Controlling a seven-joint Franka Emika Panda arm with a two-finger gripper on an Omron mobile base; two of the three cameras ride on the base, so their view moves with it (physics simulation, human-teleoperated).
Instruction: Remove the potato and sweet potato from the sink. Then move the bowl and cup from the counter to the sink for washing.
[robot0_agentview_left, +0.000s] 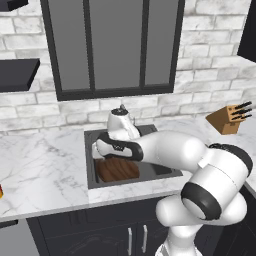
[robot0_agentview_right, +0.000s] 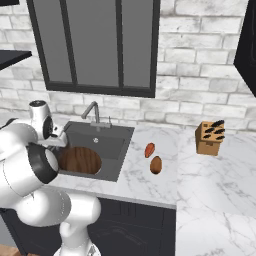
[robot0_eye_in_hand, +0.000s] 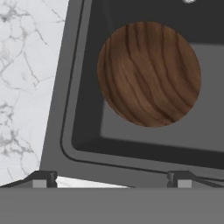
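Two root vegetables, the reddish-orange sweet potato (robot0_agentview_right: 149, 150) and the duller brown potato (robot0_agentview_right: 156, 164), lie close together on the white marble counter (robot0_agentview_right: 210, 185) right of the sink (robot0_agentview_right: 116, 143). Inside the basin rests the wooden bowl (robot0_eye_in_hand: 148, 74), as the gripper (robot0_eye_in_hand: 111, 178) hangs above it, jaws spread wide, grasping nothing.

No text, label, brand, number or sign can be read anywhere in these views. There is a small dark mark on the arm's (robot0_agentview_left: 120, 145) white shell in the left base view, but it is too blurred to make out as letters.
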